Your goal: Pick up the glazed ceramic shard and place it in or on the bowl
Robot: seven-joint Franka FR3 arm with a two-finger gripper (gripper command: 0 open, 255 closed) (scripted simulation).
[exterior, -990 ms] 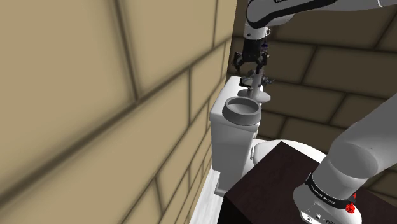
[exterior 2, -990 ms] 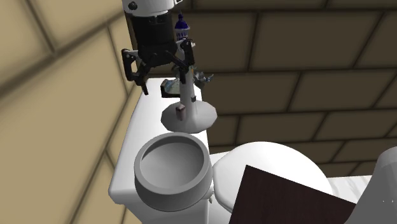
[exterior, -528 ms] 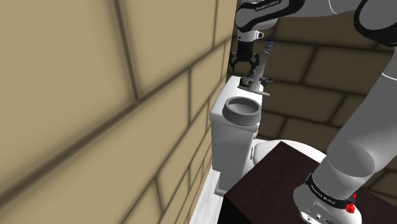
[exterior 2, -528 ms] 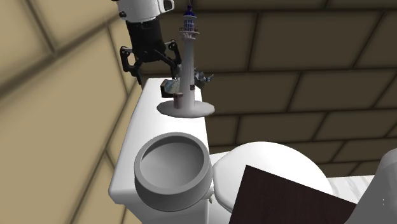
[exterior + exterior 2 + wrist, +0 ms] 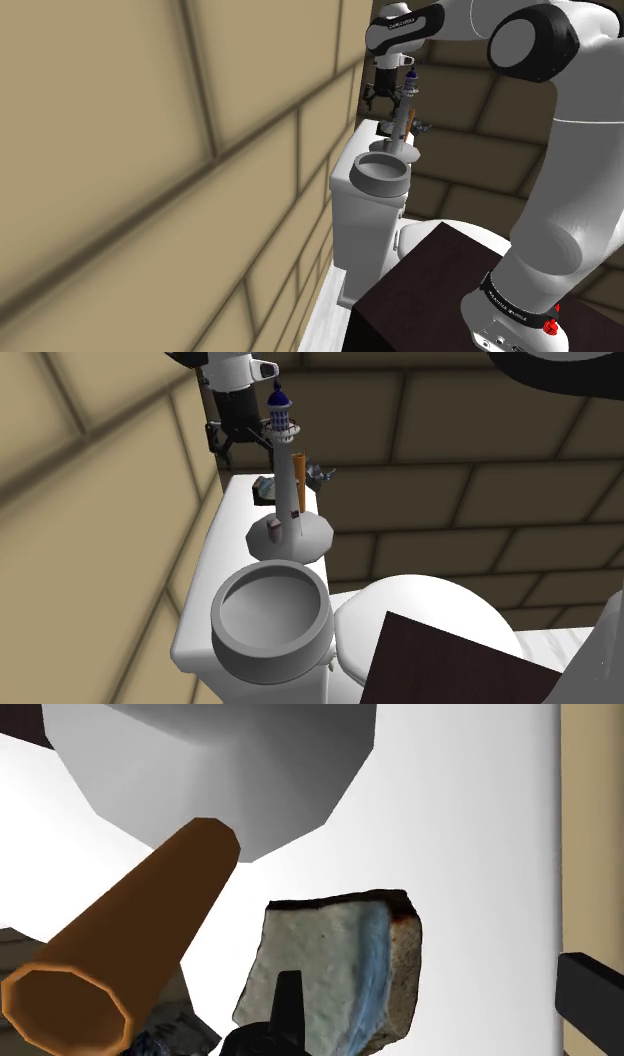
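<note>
Look at the shoulder view. Your black gripper [image 5: 385, 95] hangs near the top of the frame, a bit right of the middle. It is over the far end of the white toilet tank [image 5: 350, 205]. In the second exterior view the gripper [image 5: 236, 437] is at the upper left, close to the tan wall [image 5: 90, 502]. Its two fingers are spread apart and pinch nothing.

The shard [image 5: 265, 489] lies on the tank lid [image 5: 215, 582], just under the gripper, in the upper middle of that frame. In the wrist view the shard [image 5: 335, 969] is a grey chunk with a shiny blue stripe and a dark brown edge. One finger [image 5: 288, 999] shows in front of it. The other finger [image 5: 590, 994] stands apart from it, over by the wall.

Right beside the shard stands a tall lighthouse toy [image 5: 281, 407] with a blue and white top and a wide white foot. It leans a little. A brown tube [image 5: 299, 482] runs along it. In the wrist view the brown tube [image 5: 120, 964] shows its open end, just beside the shard. A small grey thing [image 5: 320, 474] sits behind the toy.

The grey bowl [image 5: 272, 573] sits on the near end of the tank, in the lower left middle of the second exterior view, well apart from the shard. In the shoulder view the bowl [image 5: 383, 186] is in the middle, below the gripper. The dark stand [image 5: 450, 672] fills the lower right corner.
</note>
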